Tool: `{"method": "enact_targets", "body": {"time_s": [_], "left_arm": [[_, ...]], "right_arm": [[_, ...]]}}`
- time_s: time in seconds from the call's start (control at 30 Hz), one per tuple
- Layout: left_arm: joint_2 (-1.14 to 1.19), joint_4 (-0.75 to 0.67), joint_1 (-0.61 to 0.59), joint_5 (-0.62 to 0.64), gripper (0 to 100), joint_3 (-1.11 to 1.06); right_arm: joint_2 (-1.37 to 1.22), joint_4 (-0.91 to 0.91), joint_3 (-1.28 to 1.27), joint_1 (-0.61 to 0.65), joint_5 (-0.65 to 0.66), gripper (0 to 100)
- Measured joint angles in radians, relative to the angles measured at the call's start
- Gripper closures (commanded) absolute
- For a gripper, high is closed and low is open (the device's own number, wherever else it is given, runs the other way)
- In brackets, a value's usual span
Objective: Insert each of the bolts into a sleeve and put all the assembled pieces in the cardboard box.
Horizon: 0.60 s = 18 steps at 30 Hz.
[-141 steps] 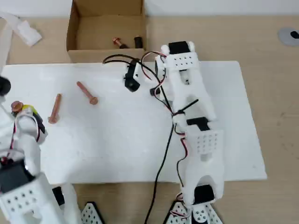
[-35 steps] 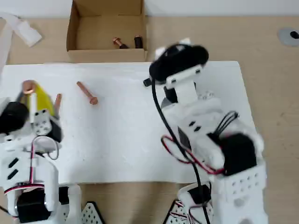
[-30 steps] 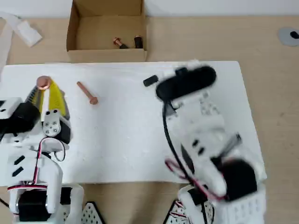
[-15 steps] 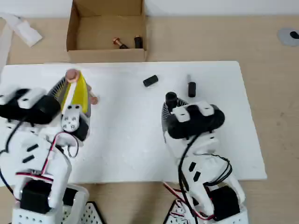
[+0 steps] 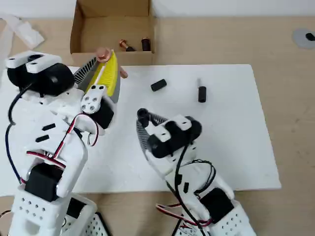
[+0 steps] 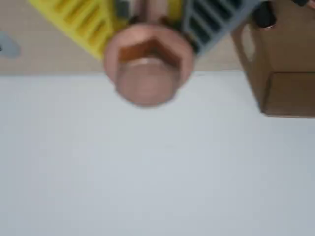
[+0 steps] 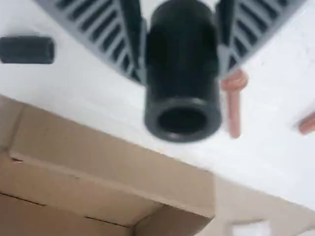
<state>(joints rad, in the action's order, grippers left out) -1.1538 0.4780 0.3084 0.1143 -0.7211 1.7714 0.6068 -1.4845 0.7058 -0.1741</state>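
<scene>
Grips a copper bolt [image 5: 104, 54] just under its head in the clenched left gripper [image 5: 102, 61], close before the cardboard box [image 5: 75, 29], shank mostly hidden; grips a black sleeve [image 5: 142, 116] in the clenched right gripper [image 5: 145, 122] over the white mat [image 5: 236, 137], bore open. Finds the bolt boxward and to the left of the sleeve, apart from it, both long axes seemingly steep rather than flat. Likely needs shank tip brought in line with bore, with neither arm plainly nearer the meeting point

The cardboard box [image 5: 77, 30] stands behind the mat [image 5: 236, 137], where a sleeve [image 5: 158, 85] lies left of a second sleeve [image 5: 202, 94]
</scene>
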Motion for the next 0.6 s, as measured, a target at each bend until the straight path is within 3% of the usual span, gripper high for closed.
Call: {"method": "enact_targets", "body": {"time_s": [0.37, 0.6], "left_arm": [[-0.163, 0.006, 0.097, 0.049, 99, -0.180], [-0.222, 0.110, 0.100, -0.021, 99, -0.187]], "right_arm": [[0.000, -0.002, -0.006, 0.052, 0.000, 98.9], [0.000, -0.002, -0.006, 0.052, 0.000, 98.9]]}}
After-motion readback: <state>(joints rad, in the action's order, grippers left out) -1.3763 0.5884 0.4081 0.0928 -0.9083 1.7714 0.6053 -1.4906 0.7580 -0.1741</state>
